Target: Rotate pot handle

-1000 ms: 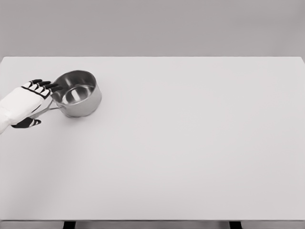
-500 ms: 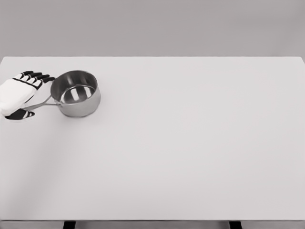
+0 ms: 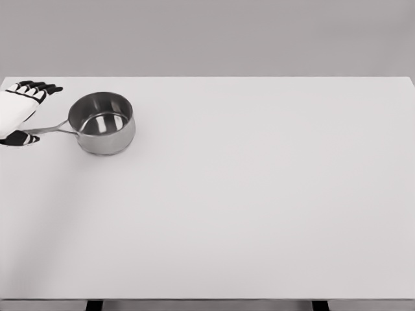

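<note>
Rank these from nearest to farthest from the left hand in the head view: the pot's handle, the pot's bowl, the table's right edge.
1. Pot handle: at the far left, its end right by the left hand.
2. Pot bowl: just right of the handle, still on the table's left side.
3. Table's right edge: across the whole tabletop, farthest by far.

**Polished steel on a matt tabletop**

The small round silver metal pot [image 3: 102, 122] has a glossy, mirror-like wall and a bright inner base. Its thin metal handle [image 3: 54, 127] shines likewise. The wide pale grey table [image 3: 259, 194] looks smooth and matt. The white hard-shelled left hand [image 3: 17, 109] has darker black fingertips [image 3: 47, 89].
</note>
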Robot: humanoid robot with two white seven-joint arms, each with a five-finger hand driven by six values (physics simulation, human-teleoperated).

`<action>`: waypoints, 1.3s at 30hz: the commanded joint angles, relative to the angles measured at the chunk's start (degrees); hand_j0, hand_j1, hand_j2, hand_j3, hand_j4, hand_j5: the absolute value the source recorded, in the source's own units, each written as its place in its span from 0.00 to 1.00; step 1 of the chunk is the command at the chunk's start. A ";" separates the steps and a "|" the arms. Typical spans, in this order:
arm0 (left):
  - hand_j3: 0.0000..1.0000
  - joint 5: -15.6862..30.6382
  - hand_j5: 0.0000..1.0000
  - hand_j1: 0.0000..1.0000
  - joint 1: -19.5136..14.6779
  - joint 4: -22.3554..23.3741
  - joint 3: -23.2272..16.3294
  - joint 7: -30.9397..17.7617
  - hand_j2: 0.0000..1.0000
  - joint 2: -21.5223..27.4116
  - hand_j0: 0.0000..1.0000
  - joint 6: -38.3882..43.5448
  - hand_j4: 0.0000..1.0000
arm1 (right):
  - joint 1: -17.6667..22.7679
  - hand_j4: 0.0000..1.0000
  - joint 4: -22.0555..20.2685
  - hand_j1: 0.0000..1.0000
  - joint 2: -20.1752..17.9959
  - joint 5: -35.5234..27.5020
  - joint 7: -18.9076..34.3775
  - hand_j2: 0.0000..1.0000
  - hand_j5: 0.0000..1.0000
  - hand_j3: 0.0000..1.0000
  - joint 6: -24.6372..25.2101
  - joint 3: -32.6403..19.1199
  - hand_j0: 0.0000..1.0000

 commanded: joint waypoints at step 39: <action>1.00 6.25 1.00 1.00 -7.65 5.58 -5.21 0.29 1.00 -2.34 1.00 -3.44 1.00 | 0.00 1.00 0.00 1.00 0.00 0.01 0.03 1.00 1.00 1.00 0.03 0.00 1.00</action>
